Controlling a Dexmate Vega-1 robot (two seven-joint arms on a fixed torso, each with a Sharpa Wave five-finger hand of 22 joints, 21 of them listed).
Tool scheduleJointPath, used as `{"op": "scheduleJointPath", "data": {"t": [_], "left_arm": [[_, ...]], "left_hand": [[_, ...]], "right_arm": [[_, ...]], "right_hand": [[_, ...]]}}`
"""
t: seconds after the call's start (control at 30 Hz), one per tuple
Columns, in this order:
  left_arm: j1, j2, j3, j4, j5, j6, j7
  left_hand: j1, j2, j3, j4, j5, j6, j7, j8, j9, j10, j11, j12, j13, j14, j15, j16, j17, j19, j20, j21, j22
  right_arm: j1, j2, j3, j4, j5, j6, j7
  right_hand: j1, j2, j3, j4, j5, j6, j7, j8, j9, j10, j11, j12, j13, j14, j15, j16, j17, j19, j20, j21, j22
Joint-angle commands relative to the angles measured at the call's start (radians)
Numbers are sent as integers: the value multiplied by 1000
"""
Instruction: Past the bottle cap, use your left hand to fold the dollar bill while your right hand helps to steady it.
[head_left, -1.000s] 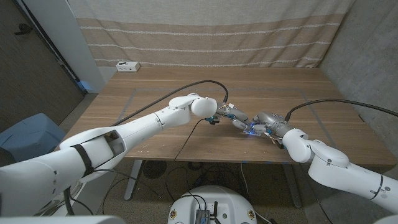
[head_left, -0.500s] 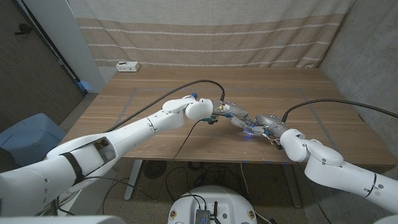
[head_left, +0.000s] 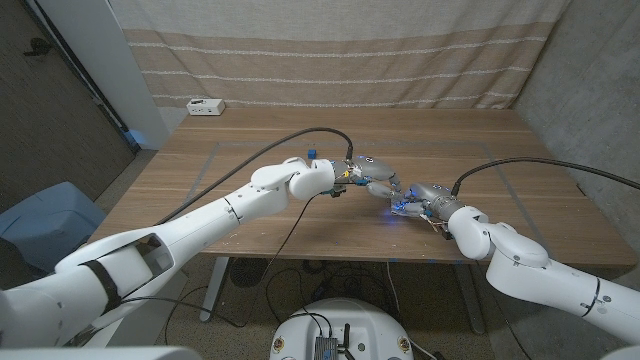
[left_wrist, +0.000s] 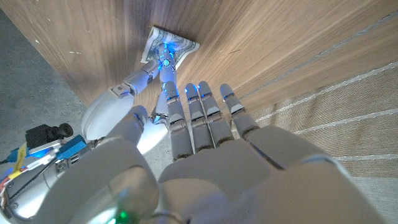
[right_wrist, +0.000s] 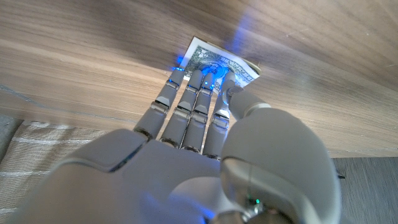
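Note:
The dollar bill (right_wrist: 206, 53) lies as a small rectangle on the wooden table (head_left: 250, 150). My right hand (head_left: 424, 200) reaches over it with straight fingers (right_wrist: 186, 99), whose tips press on the bill under a blue glow. From my left wrist the bill (left_wrist: 177, 42) shows with the right hand's fingertips (left_wrist: 149, 74) on it. My left hand (head_left: 366, 172) hovers just beyond and to the left of the right hand. Its fingers (left_wrist: 202, 115) are spread and straight, off the bill and holding nothing.
A white box (head_left: 206, 106) sits at the table's far left corner. A striped curtain (head_left: 330, 50) hangs behind the table. A blue chair (head_left: 40, 215) stands left of the table. Black cables run along both arms.
My left hand has drawn back from the right hand, up and slightly to the left, and its arm has swung back toward the table's near left. The right hand stays on the bill.

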Motion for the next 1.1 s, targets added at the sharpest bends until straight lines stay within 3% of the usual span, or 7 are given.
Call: {"op": "scheduleJointPath", "data": {"t": [0.03, 0.23, 0.6, 0.8, 1.1], "left_arm": [[-52, -31, 18, 59, -12, -53, -78], [-94, -55, 41, 93, -11, -72, -131], [-146, -86, 82, 124, 13, -71, -215], [-167, -103, 104, 152, 23, -78, -237], [-185, -125, 128, 184, 20, -80, -265]], "left_hand": [[32, 30, 17, -28, 16, 29, 5, 8, 5, 5, 4, 5, 8, -1, -8, -6, -3, 2, 3, 8, 2], [64, 57, 43, -49, 29, 26, -3, -3, 3, -2, 2, 1, 10, -5, -17, -16, -11, 0, -5, 10, 1], [74, 52, 58, -57, 40, 52, 2, -7, 0, 1, -4, -2, 8, -15, -30, -36, -20, -6, -15, 11, 0], [69, 58, 64, -47, 43, 49, 25, -16, -1, -2, 8, -8, 4, -31, -23, -48, -21, -13, -18, 11, -1], [69, 64, 74, -45, 46, 42, 18, -25, -1, -9, 4, -15, 1, -37, -17, -55, -24, -21, -16, 10, -2]], "right_arm": [[-9, -3, 1, -8, -2, 2, -14], [-16, -5, 7, -6, 5, 7, -22], [-24, -8, 11, 1, 12, 21, -30], [-26, -9, 13, 4, 15, 30, -32], [-29, -11, 15, 5, 13, 35, -36]], "right_hand": [[-5, 4, 1, -6, -2, 8, 1, 2, 1, 11, 1, 4, 4, 6, -37, 1, 4, 0, -3, 4, 3], [-4, 4, 2, -7, -3, 7, 0, 0, 1, 10, 1, 3, 3, 7, -36, 1, 4, 2, -3, 4, 3], [-3, 5, 0, -9, -3, 8, 2, -2, 1, 11, 2, 1, 3, 7, -37, 3, 6, 1, -3, 5, 3], [-1, 6, 0, -10, -3, 9, 2, -3, 1, 13, -1, 1, 3, 10, -39, 5, 6, 1, -4, 5, 3], [-1, 6, 0, -11, -3, 18, 2, -1, 1, 17, 2, 1, 3, 10, -38, 5, 7, 1, -5, 5, 3]]}}
